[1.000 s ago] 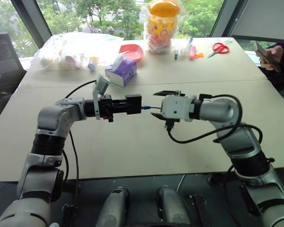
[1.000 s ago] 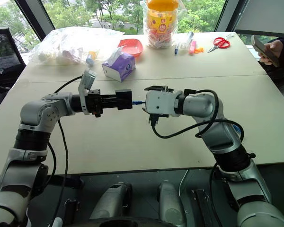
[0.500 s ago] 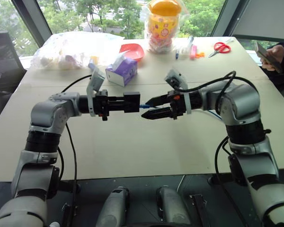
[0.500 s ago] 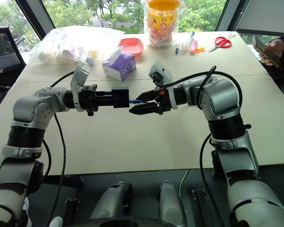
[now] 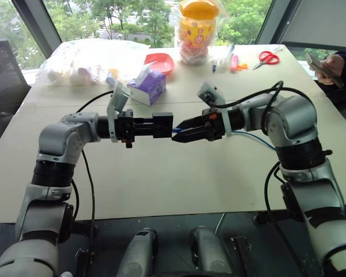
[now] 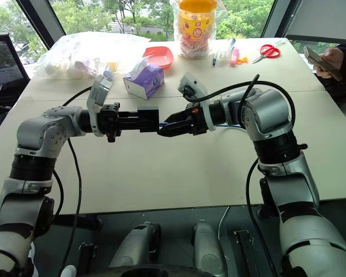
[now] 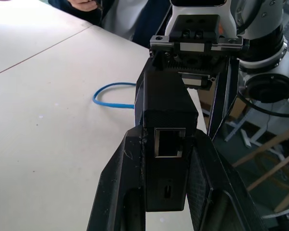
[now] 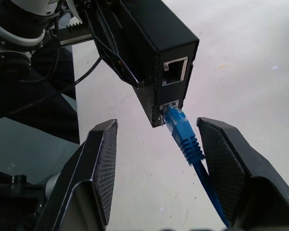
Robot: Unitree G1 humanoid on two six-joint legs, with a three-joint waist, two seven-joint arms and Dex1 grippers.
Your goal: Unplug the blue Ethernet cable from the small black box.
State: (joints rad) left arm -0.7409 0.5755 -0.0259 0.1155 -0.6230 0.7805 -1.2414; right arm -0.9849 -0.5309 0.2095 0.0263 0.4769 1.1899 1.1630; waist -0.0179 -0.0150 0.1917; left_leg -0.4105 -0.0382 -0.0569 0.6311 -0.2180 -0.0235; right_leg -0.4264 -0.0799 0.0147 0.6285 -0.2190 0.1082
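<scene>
Right wrist view: the right gripper (image 8: 156, 178) has its fingers parted on either side of the blue Ethernet cable (image 8: 184, 136), not touching it, plug w/ its boot sitting between the two pads, nearer one of them. Plug is still seated in the lower port of the small black box (image 8: 156, 50); upper port is empty. Left gripper (image 7: 166, 166) has its fingers clenched on the box, holding it up above the worktop (image 5: 161, 179), port face turned toward the right fingers. Change vs a sec ago: the right wrist has rolled over, fingers stayed roughly half closed, and the tips now point in at the plug, right up against the box face; box itself has barely shifted. My read: approach is done, pinch isn't, so the unplug step is at the grasp stage; next needs the fingers to close on the boot, probably pressing the latch tab, then pull straight away from the box while the left keeps it steady. Rest of the cable trails behind the right fingers, curving down onto the worktop. Containers, well beyond both sets of fingers: purple tissue box (image 5: 148, 86) w/ a tissue sticking up, red bowl (image 5: 160, 62) (contents can't tell), clear bag (image 5: 81, 62) of assorted bits, bagged yellow tub (image 5: 198, 29).
</scene>
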